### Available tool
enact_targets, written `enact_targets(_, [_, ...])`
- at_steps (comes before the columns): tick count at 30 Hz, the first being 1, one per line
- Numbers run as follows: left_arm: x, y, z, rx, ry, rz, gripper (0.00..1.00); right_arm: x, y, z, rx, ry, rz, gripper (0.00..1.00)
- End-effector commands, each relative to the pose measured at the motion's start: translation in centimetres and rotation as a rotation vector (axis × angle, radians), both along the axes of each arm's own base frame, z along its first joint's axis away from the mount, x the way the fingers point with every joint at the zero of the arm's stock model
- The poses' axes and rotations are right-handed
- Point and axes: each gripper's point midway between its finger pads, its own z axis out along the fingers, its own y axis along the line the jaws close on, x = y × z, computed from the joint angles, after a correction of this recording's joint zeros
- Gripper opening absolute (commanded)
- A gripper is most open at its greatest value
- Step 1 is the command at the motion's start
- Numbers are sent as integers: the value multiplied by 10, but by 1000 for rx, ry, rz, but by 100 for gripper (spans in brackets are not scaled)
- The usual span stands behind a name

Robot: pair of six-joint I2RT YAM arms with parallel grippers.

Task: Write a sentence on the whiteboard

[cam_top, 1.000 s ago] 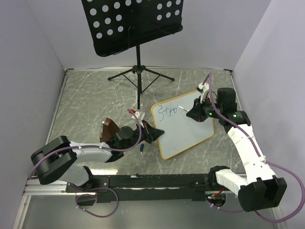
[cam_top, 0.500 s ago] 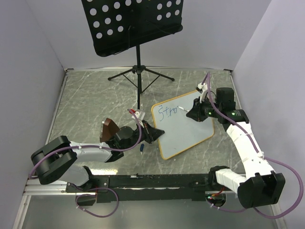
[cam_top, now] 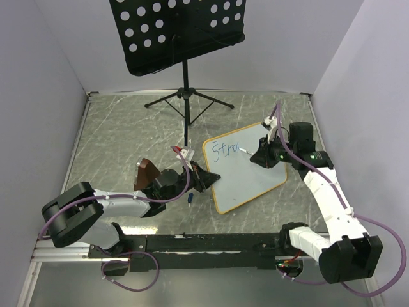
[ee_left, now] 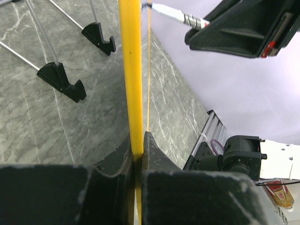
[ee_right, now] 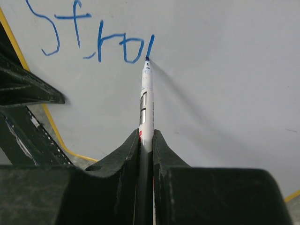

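Twice found a clamp: left jaws on the frame of the whiteboard (cam_top: 249, 178), right jaws on a marker (ee_right: 146, 98). Read only "Stro" plus one stroke of the sentence (ee_right: 93, 42); saw the board merely edge-on from the left wrist, above the worktop (cam_top: 121, 141).

whiteboard (cam_top: 248, 182): I read white, thin yellow-orange frame
sentence (ee_right: 98, 46): blue strokes
marker (ee_right: 146, 101): white barrel, blue tip
table (cam_top: 121, 141): grey marbled
music stand (cam_top: 179, 29): black, round holes
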Motion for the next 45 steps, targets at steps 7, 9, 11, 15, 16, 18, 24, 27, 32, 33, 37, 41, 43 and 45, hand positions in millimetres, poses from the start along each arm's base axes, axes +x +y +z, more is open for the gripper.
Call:
enact_targets(7, [3, -6, 44, -102, -116, -14, 1, -21, -1, -7, -10, 0, 44, 0])
enact_targets(9, [3, -7, 44, -103, -117, -14, 1, -21, -1, -7, -8, -1, 45, 0])
enact_targets(11, [3, -7, 44, -101, -115, -15, 1, -19, 0, -4, -5, -9, 43, 0])
enact_targets(15, [3, -9, 43, -101, -112, -23, 1, -13, 2, 3, 7, -19, 39, 0])
enact_targets(16, [2, -9, 43, -102, -111, -26, 1, -11, 2, 3, 7, -20, 37, 0])
enact_targets(18, [2, -9, 43, -103, -110, -26, 1, -8, 2, 7, 9, -32, 33, 0])
enact_targets(24, [1, -9, 43, -108, -108, -28, 1, 1, 3, 14, 17, -48, 20, 0])
enact_targets(27, [2, -9, 44, -108, -110, -28, 1, 7, 2, 20, 16, -61, 10, 0])
enact_targets(32, [1, -10, 43, -105, -110, -31, 1, 17, 1, 29, 20, -80, -5, 0])
enact_targets(33, [1, -10, 43, -106, -110, -31, 1, 20, 1, 29, 17, -79, -10, 0])
enact_targets(37, [1, -9, 43, -106, -110, -28, 1, 28, -3, 30, 6, -77, -36, 0])
enact_targets(41, [1, -7, 43, -107, -112, -23, 1, 31, -10, 25, -8, -62, -68, 0])
enact_targets(43, [1, -7, 42, -106, -110, -22, 1, 29, -12, 25, -9, -63, -76, 0])
enact_targets(45, [1, -7, 41, -105, -109, -22, 1, 27, -13, 23, -11, -56, -75, 0])
